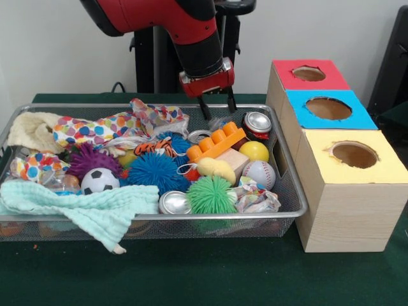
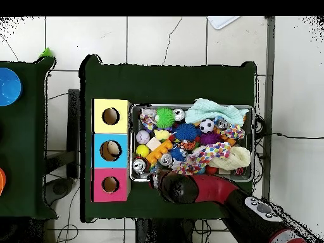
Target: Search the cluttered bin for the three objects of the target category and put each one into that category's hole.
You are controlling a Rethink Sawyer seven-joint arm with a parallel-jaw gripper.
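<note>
The gripper (image 1: 217,107) is seen spread and empty just above the wire bin's (image 1: 290,185) far side, near a red can (image 1: 257,123) (lying by the orange brick (image 1: 217,143)). Three holed boxes (image 1: 328,109) are set beside the bin; another can (image 1: 174,203) is seen at its near rim.

Bin (image 1: 290,191) crammed; box holes (image 1: 354,154) unobstructed
</note>
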